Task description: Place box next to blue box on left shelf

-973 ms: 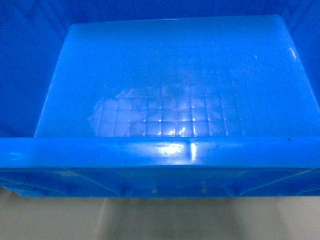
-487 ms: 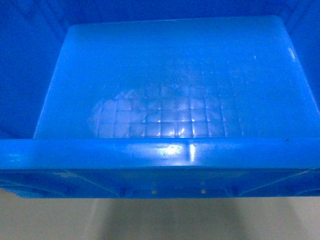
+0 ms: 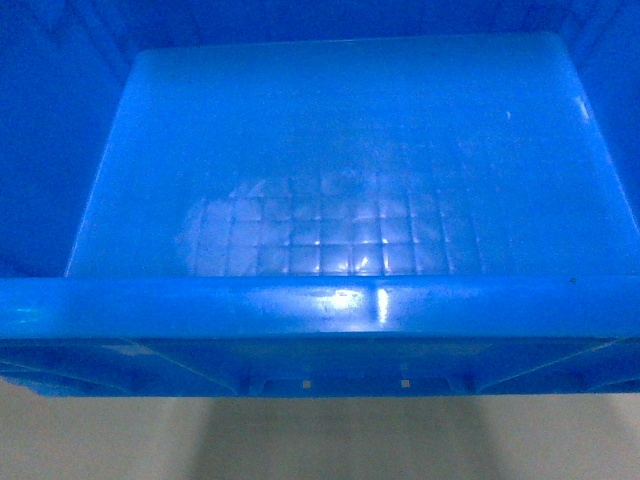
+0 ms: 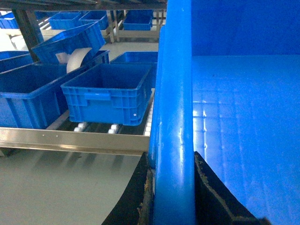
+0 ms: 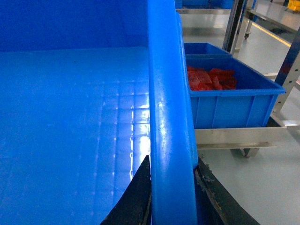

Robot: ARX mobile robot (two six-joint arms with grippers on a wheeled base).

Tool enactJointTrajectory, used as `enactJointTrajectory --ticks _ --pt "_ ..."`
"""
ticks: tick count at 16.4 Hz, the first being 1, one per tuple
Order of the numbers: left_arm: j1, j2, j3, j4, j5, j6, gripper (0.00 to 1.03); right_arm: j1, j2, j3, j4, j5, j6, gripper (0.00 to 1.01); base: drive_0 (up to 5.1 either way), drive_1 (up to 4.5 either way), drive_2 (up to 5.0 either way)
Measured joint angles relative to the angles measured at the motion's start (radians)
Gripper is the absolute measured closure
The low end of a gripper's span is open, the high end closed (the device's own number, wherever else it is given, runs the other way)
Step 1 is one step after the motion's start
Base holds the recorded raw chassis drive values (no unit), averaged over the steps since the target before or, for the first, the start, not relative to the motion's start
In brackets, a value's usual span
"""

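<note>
The box (image 3: 340, 160), a big bright-blue crate with a grid-patterned floor, fills the head view, its near rim across the bottom. In the left wrist view my left gripper (image 4: 172, 155) is shut on the box's left rim (image 4: 173, 93), one black finger on each side. My right gripper (image 5: 172, 159) is likewise shut on the right rim (image 5: 166, 93). Beyond the left rim, a blue box (image 4: 107, 96) stands on the left shelf (image 4: 70, 138), a roller rack with small white wheels under it. Neither gripper shows in the head view.
More blue crates (image 4: 26, 96) sit left of the blue box on the rack, one tilted with a white roll (image 4: 75, 57) in it. On the right, a blue crate with red contents (image 5: 225, 98) rests on a low metal frame (image 5: 234, 136). Grey floor (image 3: 320, 440) lies below.
In the head view the box's near rim has sunk slightly and the shadow on the floor beneath has shifted. Both grips look the same.
</note>
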Motion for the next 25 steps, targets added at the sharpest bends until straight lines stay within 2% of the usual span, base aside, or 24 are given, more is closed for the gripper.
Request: enactJointTrajectory --ticks 21,25 --pt "0.000 0.000 -0.002 -0.002 0.000 0.000 0.88 0.001 0.000 -0.002 -0.002 0.000 -0.002 0.84 0.0 0.00 0.0" --pt "0.000 -0.003 -0.002 0.001 0.000 0.000 0.88 0.001 -0.002 -0.002 0.002 0.000 -0.002 0.84 0.0 4.25 -4.2"
